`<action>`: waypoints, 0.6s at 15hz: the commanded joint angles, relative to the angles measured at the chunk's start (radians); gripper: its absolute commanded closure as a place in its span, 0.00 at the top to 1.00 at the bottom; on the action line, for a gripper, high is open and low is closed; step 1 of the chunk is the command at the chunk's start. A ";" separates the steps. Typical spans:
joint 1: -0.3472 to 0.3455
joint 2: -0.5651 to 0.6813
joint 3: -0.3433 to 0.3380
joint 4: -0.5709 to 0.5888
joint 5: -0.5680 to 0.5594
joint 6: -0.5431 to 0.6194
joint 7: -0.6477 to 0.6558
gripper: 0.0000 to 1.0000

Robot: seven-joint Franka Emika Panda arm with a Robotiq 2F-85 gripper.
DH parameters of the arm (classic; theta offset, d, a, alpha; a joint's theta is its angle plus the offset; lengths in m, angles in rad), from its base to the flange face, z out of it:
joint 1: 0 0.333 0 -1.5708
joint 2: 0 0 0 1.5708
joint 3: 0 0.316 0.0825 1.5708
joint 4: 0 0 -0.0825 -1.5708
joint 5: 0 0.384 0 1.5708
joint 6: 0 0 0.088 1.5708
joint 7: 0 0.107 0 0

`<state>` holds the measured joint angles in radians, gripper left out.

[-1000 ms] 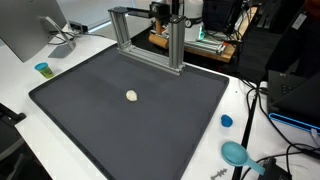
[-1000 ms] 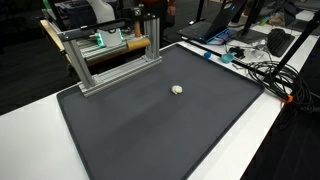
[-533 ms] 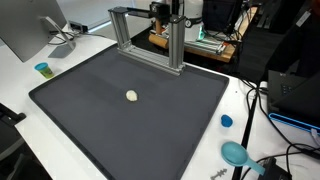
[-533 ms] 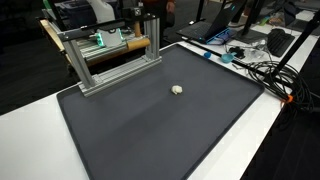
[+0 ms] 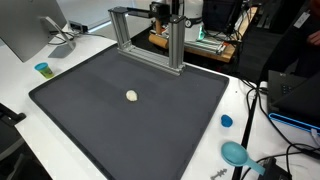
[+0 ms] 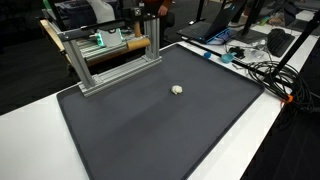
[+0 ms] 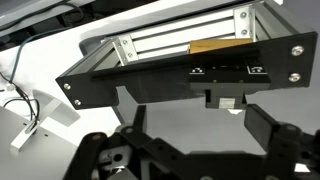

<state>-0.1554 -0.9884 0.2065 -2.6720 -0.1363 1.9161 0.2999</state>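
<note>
Nothing has moved since before: the tool (image 7: 197,140) stays open and empty beside the metal frame (image 7: 160,48).

black end effector (image 7: 196,132), matte hinged linkages

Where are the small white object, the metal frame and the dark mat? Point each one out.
small white object (image 5: 132,96): an exterior view, its middle.
metal frame (image 6: 120,73): an exterior view, its base rail.
dark mat (image 5: 100,125): an exterior view, bare surface.
</note>
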 commanded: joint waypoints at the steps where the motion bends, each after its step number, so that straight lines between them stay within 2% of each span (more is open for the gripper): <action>1: 0.021 0.005 -0.015 0.003 -0.017 -0.005 0.015 1.00; 3: 0.032 0.009 -0.026 -0.002 -0.003 0.012 0.007 1.00; 6: 0.095 0.040 -0.073 -0.007 0.085 0.083 -0.023 1.00; 9: 0.132 0.063 -0.073 -0.029 0.125 0.169 -0.024 1.00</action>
<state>-0.0637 -0.9545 0.1512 -2.6832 -0.0595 2.0112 0.2848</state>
